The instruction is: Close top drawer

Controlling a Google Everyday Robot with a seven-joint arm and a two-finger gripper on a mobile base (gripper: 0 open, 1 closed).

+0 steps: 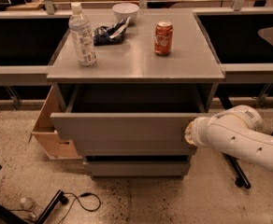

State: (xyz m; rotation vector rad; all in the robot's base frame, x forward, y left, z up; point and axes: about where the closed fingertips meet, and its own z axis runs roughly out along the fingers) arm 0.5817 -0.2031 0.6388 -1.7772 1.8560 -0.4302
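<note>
The top drawer (122, 127) is the uppermost grey one of the cabinet (136, 64). It stands pulled out, and its plain flat front faces me. Its dark inside shows under the cabinet top. My gripper (189, 133) is at the end of the white arm (239, 136), which comes in from the right. The gripper rests against the right end of the drawer front. The arm's wrist hides the fingers.
On the cabinet top stand a water bottle (82, 34), a red soda can (163, 32), a white bowl (125, 11) and a dark bag (107, 32). A cardboard box (50, 134) stands left of the cabinet. A cable (80, 200) lies on the floor. Two lower drawer fronts (136, 167) are shut.
</note>
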